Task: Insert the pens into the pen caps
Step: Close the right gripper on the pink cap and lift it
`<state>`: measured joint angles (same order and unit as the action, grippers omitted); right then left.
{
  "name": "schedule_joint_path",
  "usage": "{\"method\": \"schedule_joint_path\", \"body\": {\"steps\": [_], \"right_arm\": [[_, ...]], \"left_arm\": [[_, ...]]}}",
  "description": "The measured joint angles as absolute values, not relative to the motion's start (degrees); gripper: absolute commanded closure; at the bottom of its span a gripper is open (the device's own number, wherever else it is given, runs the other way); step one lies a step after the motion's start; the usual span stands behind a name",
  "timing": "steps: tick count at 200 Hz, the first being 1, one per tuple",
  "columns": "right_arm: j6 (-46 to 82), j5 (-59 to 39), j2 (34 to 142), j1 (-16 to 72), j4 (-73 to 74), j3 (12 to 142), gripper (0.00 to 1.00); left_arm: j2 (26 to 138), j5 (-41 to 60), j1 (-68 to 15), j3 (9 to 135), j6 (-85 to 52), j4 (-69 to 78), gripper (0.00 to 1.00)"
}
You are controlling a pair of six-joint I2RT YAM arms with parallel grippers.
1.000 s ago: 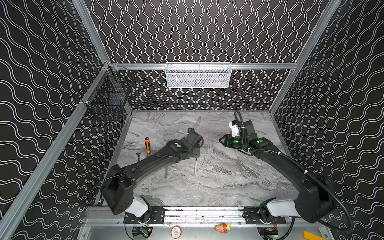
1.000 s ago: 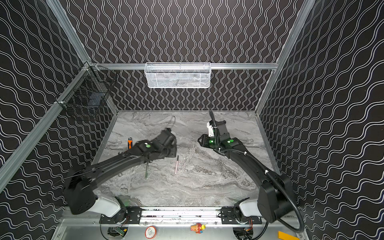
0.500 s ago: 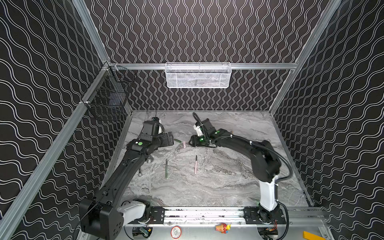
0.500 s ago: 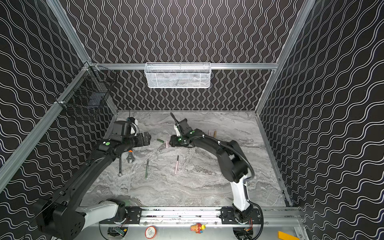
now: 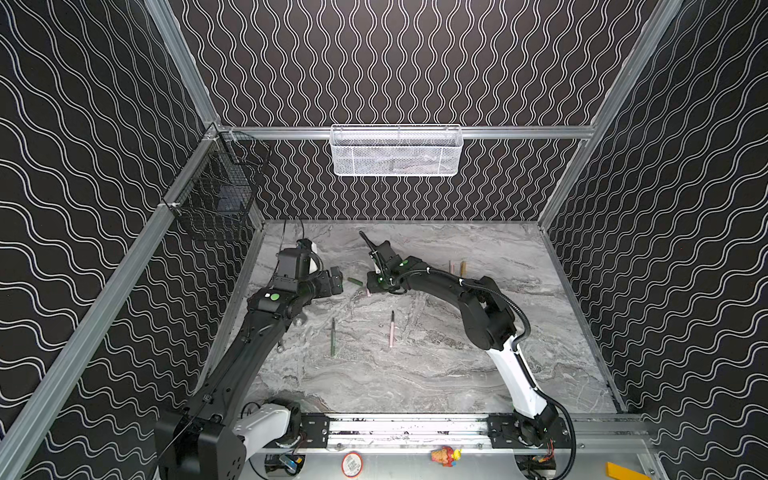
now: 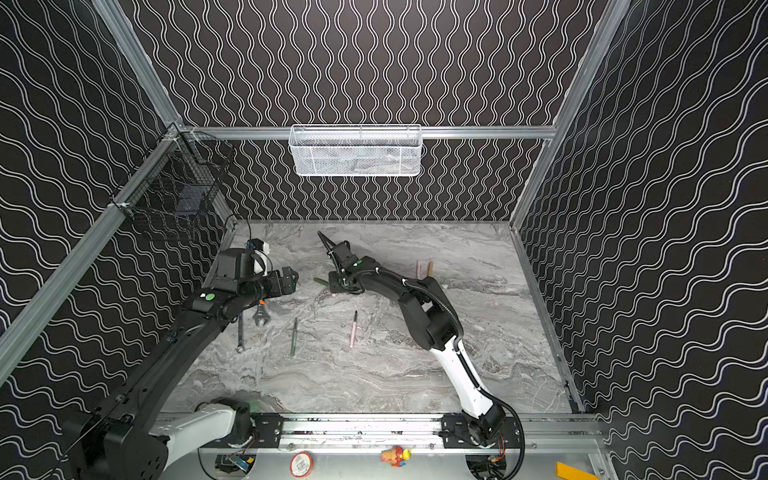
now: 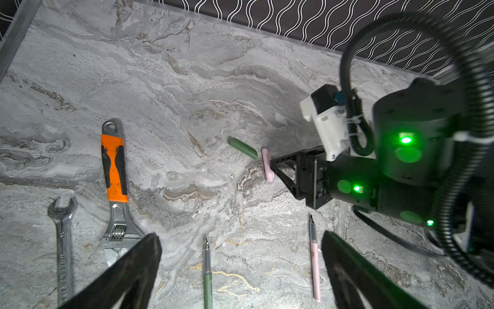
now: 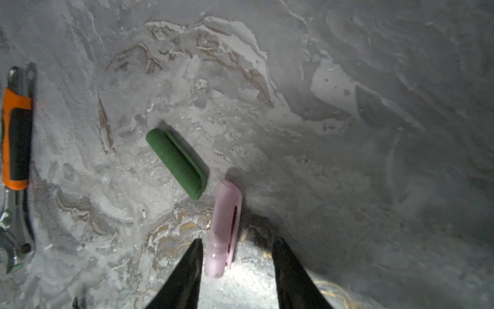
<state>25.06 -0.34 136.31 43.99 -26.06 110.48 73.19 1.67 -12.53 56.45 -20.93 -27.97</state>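
Marble-look grey tabletop (image 5: 415, 374) carries everything. Left gripper (image 7: 240, 236) spread wide, empty. Right gripper (image 8: 238, 240) part-open astride pale pink stubby cap (image 8: 226, 227), not clamped. Dark green stick pen (image 7: 207, 273) and pale pink stick pen (image 7: 315, 262) lie mid-table. Dark green stubby cap (image 8: 177, 163) sits just beside the pink cap. Likely light, stiff, slick plastic that rolls, so grip mid-barrel. Far pink stick (image 5: 451, 266) and tan stick (image 5: 462, 268) too small to tell whether capped

Top pair overhead, fwd-down; wrist cams close, sharing pink cap (image 8: 222, 227).

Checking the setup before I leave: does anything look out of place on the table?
Two tools: an orange-handled adjustable wrench and a steel spanner lie at the table's left. They don't fit a pen-capping job. Nothing looks spilled or broken.
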Motion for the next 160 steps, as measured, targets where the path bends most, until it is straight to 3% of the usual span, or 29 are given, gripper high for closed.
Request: {"method": "schedule_joint_path", "body": {"steps": [101, 160], "right_arm": [[25.93, 3.11, 139.61, 44.53, -26.28, 113.89, 0.63], [25.85, 3.92, 140.49, 44.58, -26.20, 114.91, 0.72]], "left_arm": [[72.10, 2.26, -12.53, 55.48, -21.12, -27.35, 0.04], [72.10, 2.26, -12.51, 55.46, -21.28, -26.68, 0.04]]}}
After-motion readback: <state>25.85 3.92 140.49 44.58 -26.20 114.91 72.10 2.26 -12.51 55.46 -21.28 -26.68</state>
